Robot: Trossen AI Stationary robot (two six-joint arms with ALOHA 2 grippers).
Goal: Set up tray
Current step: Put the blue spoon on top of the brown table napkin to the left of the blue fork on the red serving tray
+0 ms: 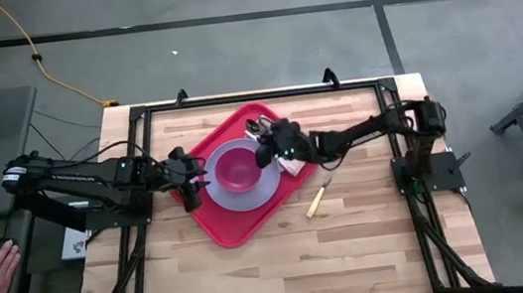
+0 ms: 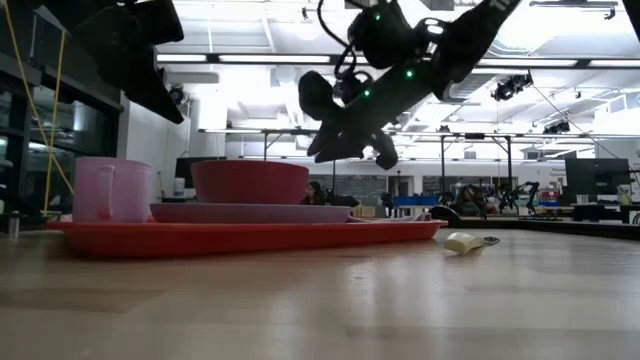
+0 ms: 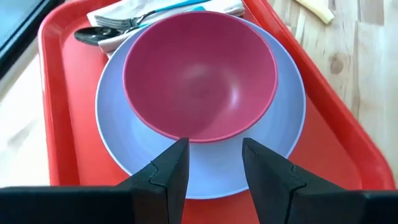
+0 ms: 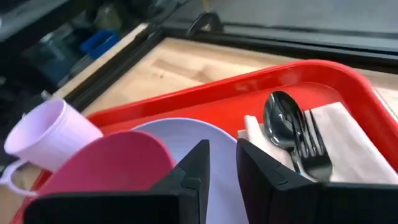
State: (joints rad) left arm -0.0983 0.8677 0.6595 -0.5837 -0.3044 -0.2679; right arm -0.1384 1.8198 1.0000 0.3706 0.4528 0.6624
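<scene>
One red tray mid-table, both grippers over it.
It holds one plate, bowl, cup, napkin, spoon, fork; left gripper spread empty, right gripper narrowly parted, empty.

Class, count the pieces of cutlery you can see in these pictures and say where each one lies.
3: a dark metal spoon and fork on the white napkin in the red plastic tray; a yellow-handled knife on the wooden table. More may be hidden.

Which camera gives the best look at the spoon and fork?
The right wrist view: spoon and fork lie close on the napkin. The left wrist view shows them at its edge, the high view tiny; the low view hides them.
</scene>
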